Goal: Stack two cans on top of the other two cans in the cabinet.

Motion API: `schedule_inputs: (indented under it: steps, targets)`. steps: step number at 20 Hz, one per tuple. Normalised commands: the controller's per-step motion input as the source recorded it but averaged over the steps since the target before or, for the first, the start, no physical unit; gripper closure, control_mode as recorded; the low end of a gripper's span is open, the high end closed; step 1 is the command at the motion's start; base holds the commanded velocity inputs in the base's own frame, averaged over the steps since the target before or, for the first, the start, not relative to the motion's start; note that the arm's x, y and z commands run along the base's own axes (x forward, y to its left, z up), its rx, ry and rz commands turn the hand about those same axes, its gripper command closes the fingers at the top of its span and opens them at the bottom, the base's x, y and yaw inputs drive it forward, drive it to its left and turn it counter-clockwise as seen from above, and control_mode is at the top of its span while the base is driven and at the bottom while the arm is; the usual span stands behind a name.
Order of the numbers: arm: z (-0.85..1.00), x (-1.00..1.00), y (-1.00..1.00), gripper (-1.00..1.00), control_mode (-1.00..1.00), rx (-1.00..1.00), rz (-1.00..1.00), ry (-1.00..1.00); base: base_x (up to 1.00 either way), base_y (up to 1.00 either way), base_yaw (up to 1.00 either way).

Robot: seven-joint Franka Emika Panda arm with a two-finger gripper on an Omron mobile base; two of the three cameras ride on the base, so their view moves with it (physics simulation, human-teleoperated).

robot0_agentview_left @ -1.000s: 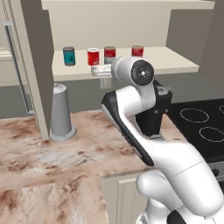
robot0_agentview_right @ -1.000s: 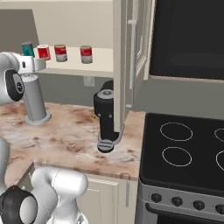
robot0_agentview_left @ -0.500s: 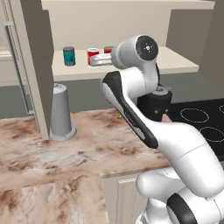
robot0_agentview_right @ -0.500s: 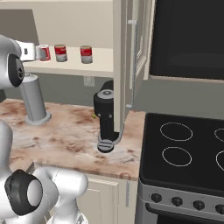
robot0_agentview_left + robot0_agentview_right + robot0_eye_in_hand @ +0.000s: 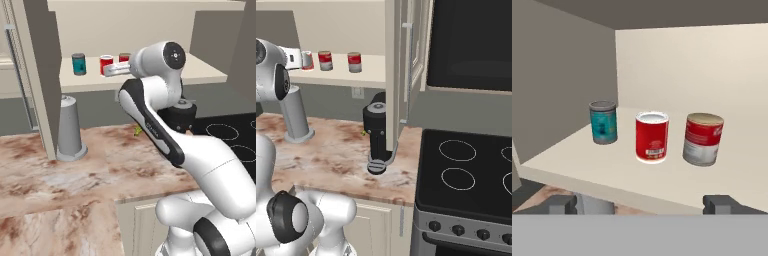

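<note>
Edged closer to the cans, the gripper now faces the cabinet shelf, fingers wide and empty; the upright all-red can stands dead ahead between teal can and red-and-silver can

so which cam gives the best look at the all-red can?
The hand view: the all-red can stands centred, whole and unblocked on the cabinet shelf, label readable. In the left base view it is small, beside the arm's wrist. In the right base view the hand hides most of it.
</note>
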Motion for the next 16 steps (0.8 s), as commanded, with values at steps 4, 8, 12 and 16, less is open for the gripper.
schedule_inputs:
  steps: [4,8,12,16]
  targets:
    - [0.0,0.18,0.06,-1.0,-1.0,0.0,0.0,0.01,0.0,0.0,0.0]
    - [0.0,0.12,0.02,-1.0,-1.0,0.0,0.0,0.04,0.0,0.0,0.0]
    - [0.07,0.15,0.0,-1.0,-1.0,0.04,0.0,0.01,0.0,0.0,0.0]
    - [0.02,0.13,0.0,-1.0,-1.0,0.04,0.0,0.0,0.0,0.0,0.0]
